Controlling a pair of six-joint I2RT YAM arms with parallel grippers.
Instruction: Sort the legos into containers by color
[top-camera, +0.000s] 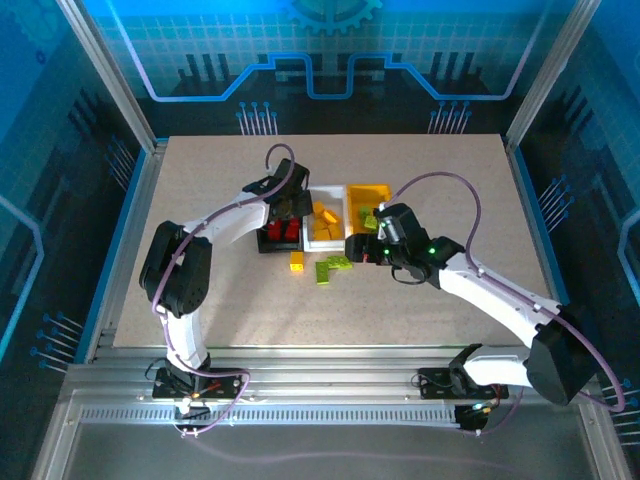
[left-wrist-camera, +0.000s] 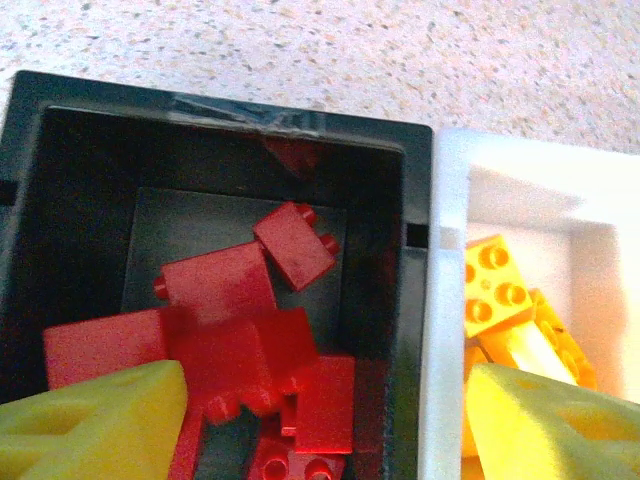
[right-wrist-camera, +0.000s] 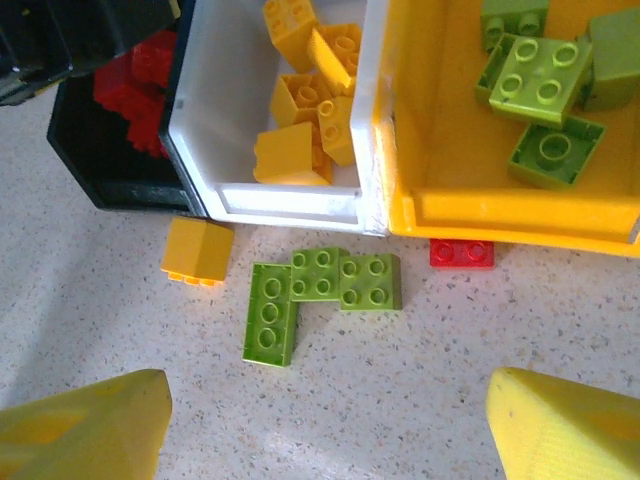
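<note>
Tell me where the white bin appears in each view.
Top external: white bin near the middle of the picture.
Left wrist: white bin along the right side, partly cut off.
Right wrist: white bin at top centre.
Shared landmark: the black bin, directly at its left in every view.

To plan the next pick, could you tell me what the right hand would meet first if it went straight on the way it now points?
Probably the green legos on the table before the white bin; the open right hand aims down at them, though bare table may come first.
</note>
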